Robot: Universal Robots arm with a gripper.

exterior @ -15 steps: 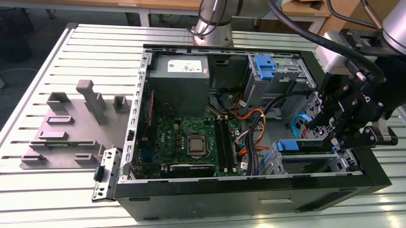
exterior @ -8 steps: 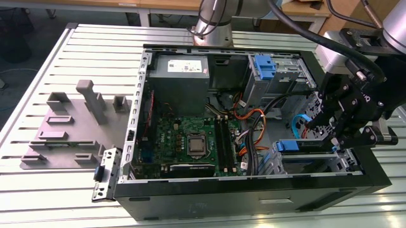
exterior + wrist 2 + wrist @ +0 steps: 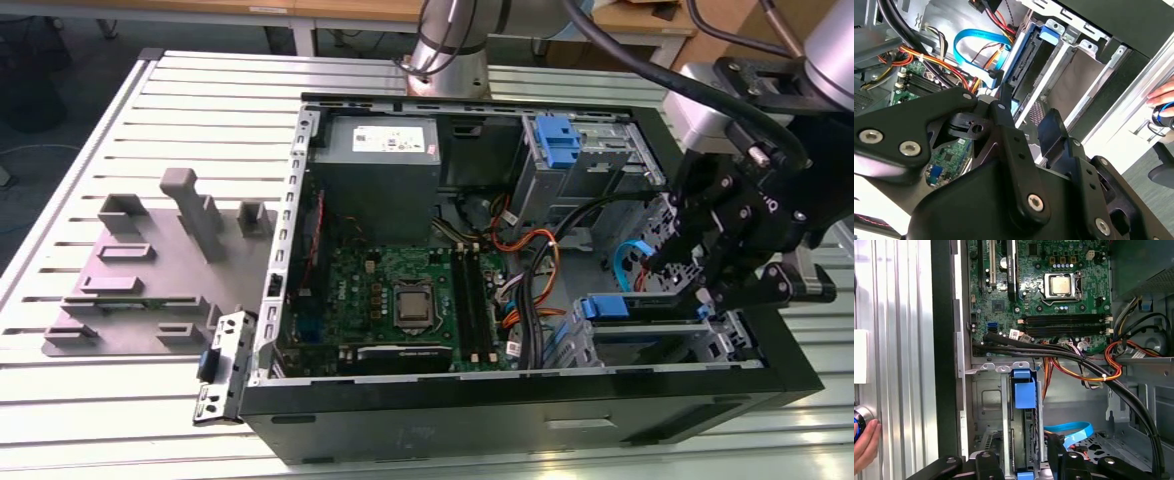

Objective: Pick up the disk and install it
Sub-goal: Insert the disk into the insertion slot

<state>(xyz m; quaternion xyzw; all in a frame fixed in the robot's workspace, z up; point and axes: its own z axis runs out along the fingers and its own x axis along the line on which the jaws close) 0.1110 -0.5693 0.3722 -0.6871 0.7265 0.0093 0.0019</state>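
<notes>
The claw, jaws apart, straddles the disk sitting in the drive bay, exterior view's near right.

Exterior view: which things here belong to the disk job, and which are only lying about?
For the job:
- the disk, sitting in the drive bay at the exterior view's right
- the gripper, right over it
- the computer case

Lying about:
- grey fixture blocks on the table
- second blue carrier
- power-supply box
- metal bracket beside the case
</notes>
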